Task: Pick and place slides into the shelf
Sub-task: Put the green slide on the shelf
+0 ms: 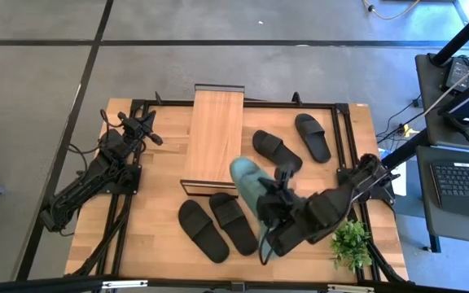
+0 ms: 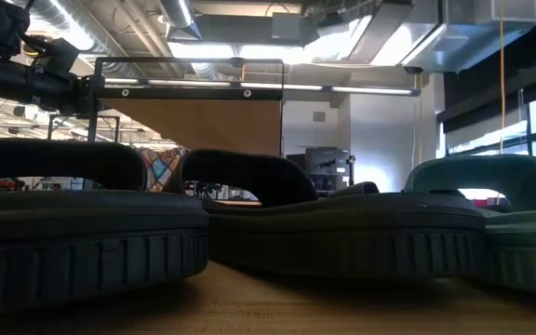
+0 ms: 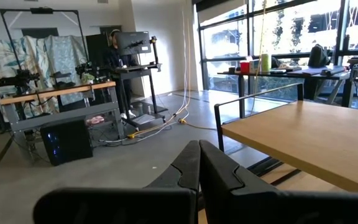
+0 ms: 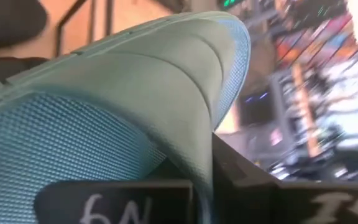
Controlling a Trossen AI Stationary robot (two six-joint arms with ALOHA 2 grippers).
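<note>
The shelf (image 1: 215, 134) shows nothing on its plank top, and whatever may sit beneath that top is hidden from above, so no slide can be counted as stowed. Four black slides lie loose on the table (image 1: 157, 236) around it: two black slides (image 1: 218, 226) side by side just off the shelf's near end, and two more black slides (image 1: 293, 142) beyond its right side. The work looks to be early, with the first pair in hand.

The right gripper (image 1: 269, 210) is clamped on a sage green slide (image 1: 249, 189), its fingers pinching the edge of the strap. That slide sits at the shelf's near right corner, long axis on a diagonal, one end toward the shelf and the other running back under the gripper.

The left gripper (image 1: 141, 130) waits left of the shelf, fingers closed and empty.
</note>
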